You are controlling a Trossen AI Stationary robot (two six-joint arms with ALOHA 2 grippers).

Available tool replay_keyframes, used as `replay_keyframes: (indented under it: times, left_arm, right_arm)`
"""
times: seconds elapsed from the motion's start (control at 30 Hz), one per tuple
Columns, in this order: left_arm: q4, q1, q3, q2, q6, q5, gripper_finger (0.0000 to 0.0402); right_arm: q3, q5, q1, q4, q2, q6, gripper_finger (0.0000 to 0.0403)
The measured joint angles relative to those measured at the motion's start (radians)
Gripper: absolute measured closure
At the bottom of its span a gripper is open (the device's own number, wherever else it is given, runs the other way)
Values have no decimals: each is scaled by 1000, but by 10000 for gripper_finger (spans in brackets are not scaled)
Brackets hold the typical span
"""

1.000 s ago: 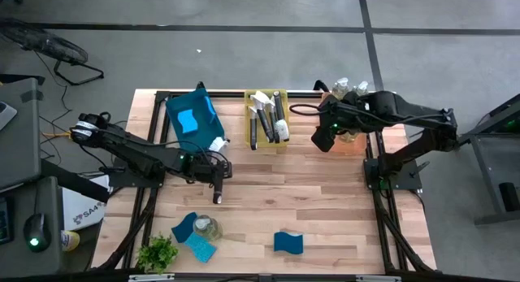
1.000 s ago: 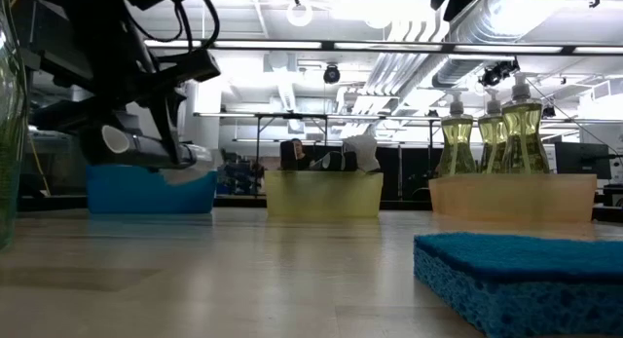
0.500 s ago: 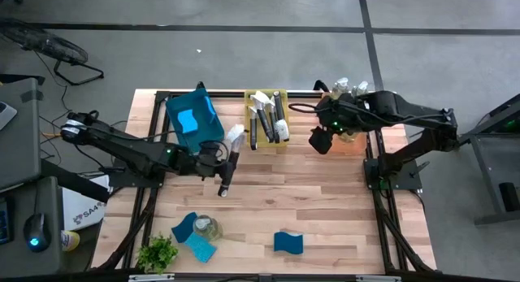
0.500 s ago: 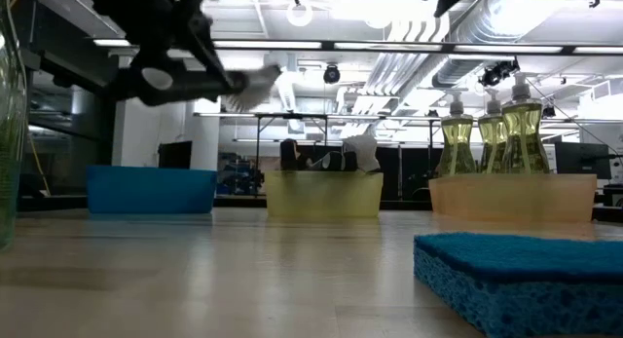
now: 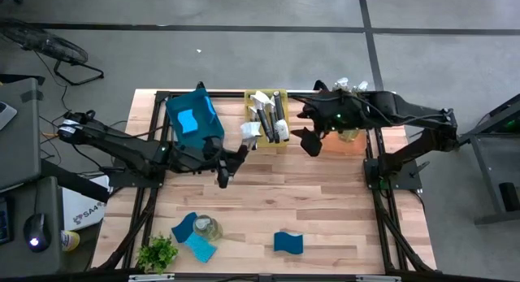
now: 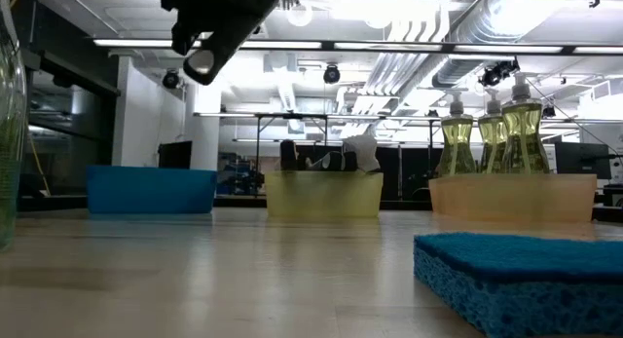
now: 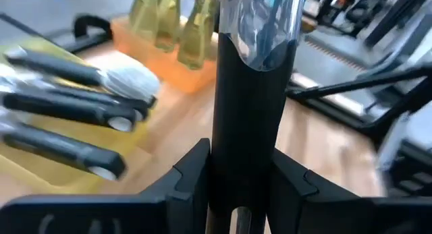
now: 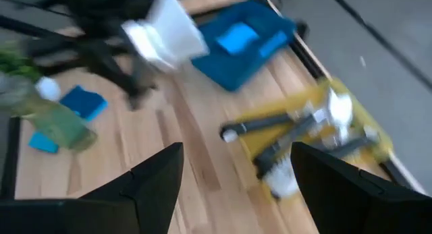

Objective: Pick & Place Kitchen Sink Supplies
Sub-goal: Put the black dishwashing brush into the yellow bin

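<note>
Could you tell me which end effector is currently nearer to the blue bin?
Left. The left end effector, holding a dish brush, sits just beside the blue bin; the right end effector hovers farther off, beyond the yellow bin.

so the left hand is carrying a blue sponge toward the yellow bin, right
Not quite: the left hand is carrying a dish brush, black handle with a white head, not a blue sponge. It is near the yellow bin. The high view shows it.

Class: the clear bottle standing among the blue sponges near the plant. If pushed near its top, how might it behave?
The clear bottle stands upright with a pump top, so it probably tips rather than slides. Its rounded body would likely roll once down. The sponges touching it might cushion or stop it.
</note>
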Motion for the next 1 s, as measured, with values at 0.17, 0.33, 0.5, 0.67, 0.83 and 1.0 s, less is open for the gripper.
replay_keyframes:
  times: [0.17,0.33,0.5,0.67,0.83,1.0]
  left_arm:
    - [14,0,0,0,192,-50,306]
    - [98,0,0,0,347,-69,306]
    - [246,0,0,0,470,-75,306]
    - [314,0,0,0,556,-74,306]
    - [356,1,0,0,579,-43,306]
    - [395,0,0,0,598,-15,306]
  right_arm:
    - [0,-60,26,138,6,-182,135]
    - [0,-120,42,240,25,-245,135]
    - [0,-109,61,276,61,-268,135]
    - [0,-131,62,339,104,-270,135]
    - [0,-153,62,455,145,-277,135]
    - [0,-222,62,533,188,-279,135]
